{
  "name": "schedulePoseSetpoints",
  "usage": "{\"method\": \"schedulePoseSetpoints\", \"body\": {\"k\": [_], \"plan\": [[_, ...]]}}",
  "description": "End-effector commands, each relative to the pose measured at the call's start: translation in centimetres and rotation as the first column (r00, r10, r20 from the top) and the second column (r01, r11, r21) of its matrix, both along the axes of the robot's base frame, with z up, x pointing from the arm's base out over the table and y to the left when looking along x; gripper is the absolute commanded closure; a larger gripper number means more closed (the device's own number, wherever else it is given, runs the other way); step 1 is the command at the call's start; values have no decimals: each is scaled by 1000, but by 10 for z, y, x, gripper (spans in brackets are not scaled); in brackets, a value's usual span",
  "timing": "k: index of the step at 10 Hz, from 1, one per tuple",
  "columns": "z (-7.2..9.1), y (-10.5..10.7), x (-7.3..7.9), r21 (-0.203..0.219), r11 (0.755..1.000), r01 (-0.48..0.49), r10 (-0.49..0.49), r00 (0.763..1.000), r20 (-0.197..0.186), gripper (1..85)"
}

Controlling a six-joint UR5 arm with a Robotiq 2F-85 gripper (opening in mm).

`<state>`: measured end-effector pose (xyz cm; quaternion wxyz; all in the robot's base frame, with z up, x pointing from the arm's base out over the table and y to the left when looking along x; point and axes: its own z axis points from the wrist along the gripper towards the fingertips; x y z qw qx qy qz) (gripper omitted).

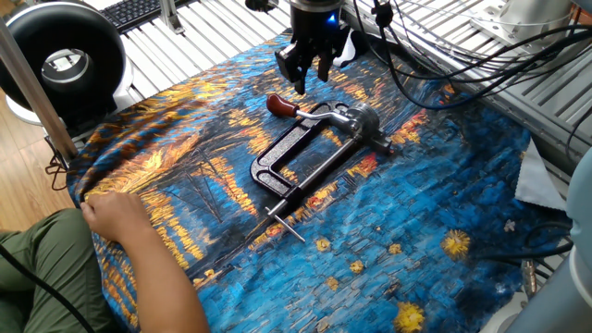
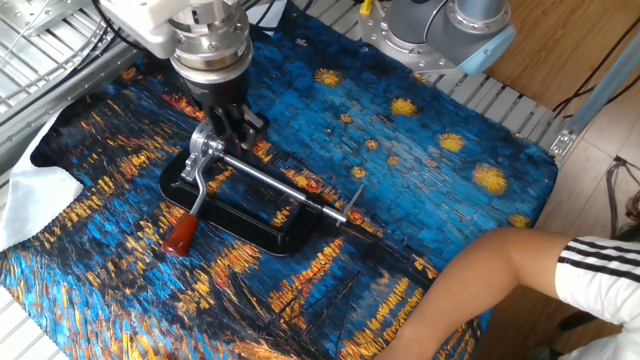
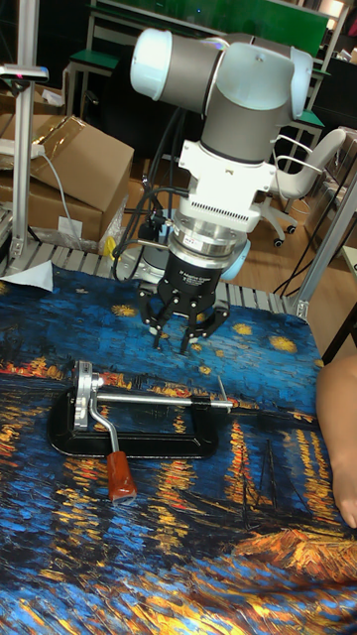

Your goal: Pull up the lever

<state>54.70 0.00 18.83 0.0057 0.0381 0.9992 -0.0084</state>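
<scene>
Spread over my bench (image 3: 40,268) is a painted night-sky cloth (image 3: 198,536), blue and orange, and nearest the tall camera lies the lever (image 3: 107,444), its reddish-brown knob (image 3: 122,476) flat on the fabric at the end of a short silver arm hinged to the grey head of the black C-clamp (image 3: 129,434). Over the clamp hang my fingers (image 3: 177,340), drawn narrow and holding nothing, high above the frame and well clear of the knob. To do this well, I judge I should spread them, come down over the silver arm close to the knob, close across it, then lift in an arc about the hinge rather than straight up, so the clamp does not drag along the cloth. Whether the clamp is fastened down I cannot tell. A person's forearm (image 2: 500,270) rests at the cloth's edge; the hinge pin itself is too small to read.
</scene>
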Motion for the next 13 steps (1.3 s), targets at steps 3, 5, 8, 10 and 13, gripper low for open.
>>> {"method": "schedulePoseSetpoints", "body": {"k": [3,5,8,10,13], "plan": [[1,3,5,5,1000,25,-25,1000,15,847],[1,6,4,14,1000,28,-28,999,14,847],[0,8,5,31,999,34,-35,999,20,847],[0,7,6,24,999,28,-29,999,22,847],[-2,5,5,22,999,28,-28,999,25,847]]}}
